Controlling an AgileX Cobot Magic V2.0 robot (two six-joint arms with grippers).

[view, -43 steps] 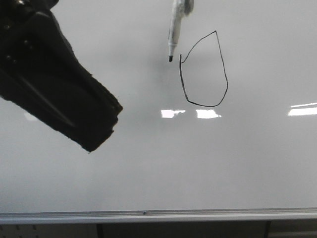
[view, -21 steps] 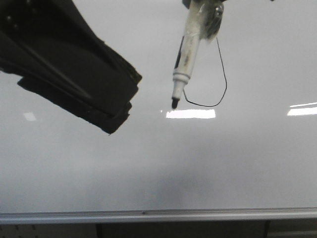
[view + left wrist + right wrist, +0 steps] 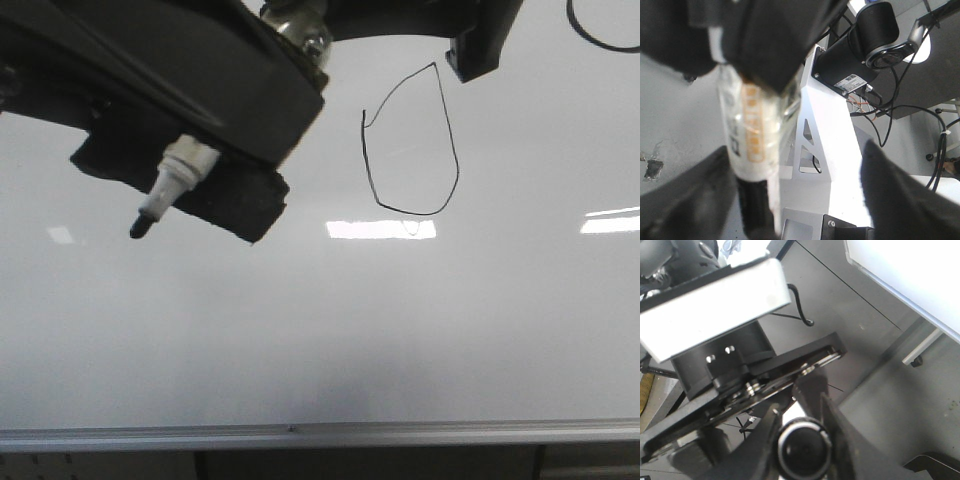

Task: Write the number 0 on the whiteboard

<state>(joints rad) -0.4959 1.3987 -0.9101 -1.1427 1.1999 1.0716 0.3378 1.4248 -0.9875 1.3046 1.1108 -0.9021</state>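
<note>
A marker (image 3: 176, 183) points down and to the left, white at the neck, its black tip bare. In the left wrist view the marker (image 3: 752, 137) has a clear wrapped barrel with orange lettering and a black lower part.

Two bright patches of reflected light show in the front view: one (image 3: 380, 229) near the middle, another (image 3: 612, 222) at the right edge. A thin black curve (image 3: 600, 38) is cut off by the top right corner; what it is cannot be told.

Behind the marker stands a white metal frame (image 3: 820, 150) with triangular cut-outs. A black cylinder (image 3: 865, 40) sits on it, and thin cables (image 3: 900, 100) hang beside it. The right wrist view shows a grey floor (image 3: 865, 315) and a furniture leg on a caster (image 3: 915, 359).
</note>
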